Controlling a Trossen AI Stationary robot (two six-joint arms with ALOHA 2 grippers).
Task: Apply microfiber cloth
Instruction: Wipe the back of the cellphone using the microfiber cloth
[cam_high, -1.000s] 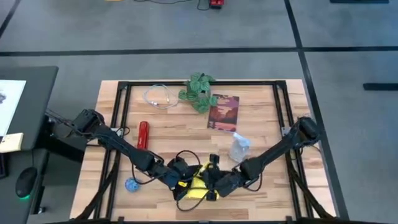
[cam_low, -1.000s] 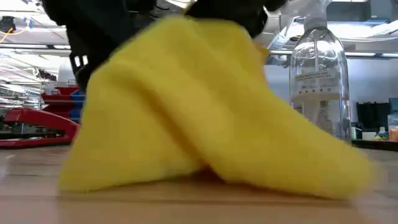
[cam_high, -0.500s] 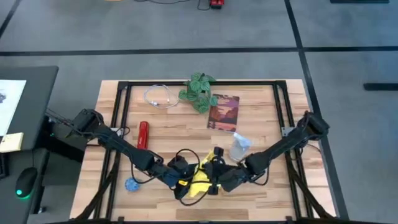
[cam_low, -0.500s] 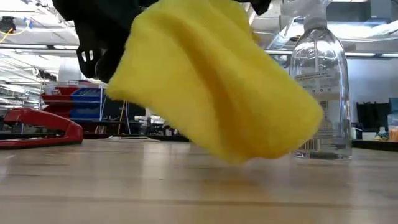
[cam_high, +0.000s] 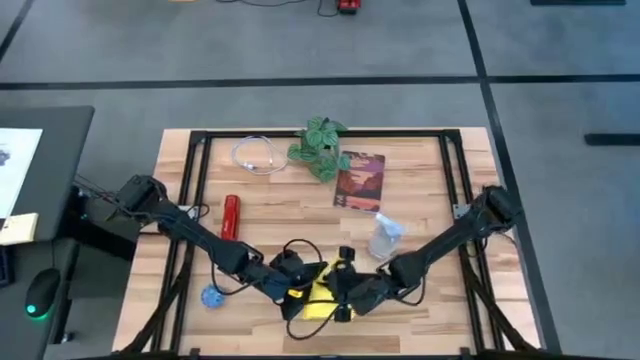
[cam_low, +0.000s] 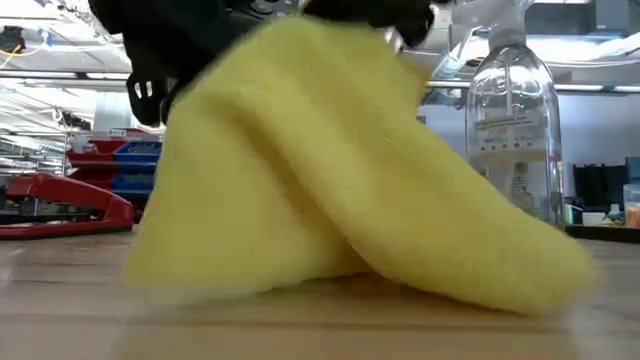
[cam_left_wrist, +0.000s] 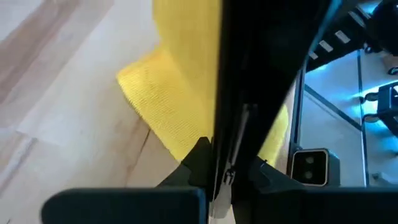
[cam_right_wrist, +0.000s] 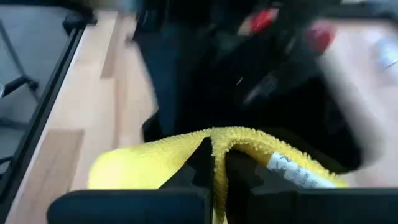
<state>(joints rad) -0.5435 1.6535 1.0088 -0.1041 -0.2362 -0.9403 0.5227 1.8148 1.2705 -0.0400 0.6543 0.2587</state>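
Note:
The microfiber cloth (cam_high: 318, 295) is bright yellow and bunched near the table's front edge, between my two grippers. In the low view the cloth (cam_low: 340, 200) hangs in a broad drape and its lower folds reach the tabletop. My right gripper (cam_high: 342, 292) is shut on its upper part. My left gripper (cam_high: 298, 288), just to the left, is shut on a black flat slab (cam_left_wrist: 255, 74), apparently the smartphone. The slab stands edge-on in front of the cloth (cam_left_wrist: 168, 106). In the high and low views the grippers and the cloth hide the slab. My left gripper pinches the black slab's near end (cam_left_wrist: 225, 146) between its two fingers, and the slab runs on away from the fingertips, lengthwise. The cloth lies against its far side. My right gripper pinches a raised fold of the cloth (cam_right_wrist: 217, 140) between its two fingers, beside a white label (cam_right_wrist: 292, 173). The cloth drapes down from the hold to the table.
A clear spray bottle (cam_high: 385, 238) stands right behind the grippers. A red stapler (cam_high: 230, 216) lies to the left and a blue thing (cam_high: 211, 297) at the front left. A dark red book (cam_high: 359, 180), a plant (cam_high: 320, 148) and a white cable (cam_high: 258, 155) are at the back.
My right gripper lifted the cloth clear of the table and swung it toward the far right. It then brought the cloth back down and forward, so the lower folds again reach the tabletop. My left gripper has stayed about where it was, still shut.

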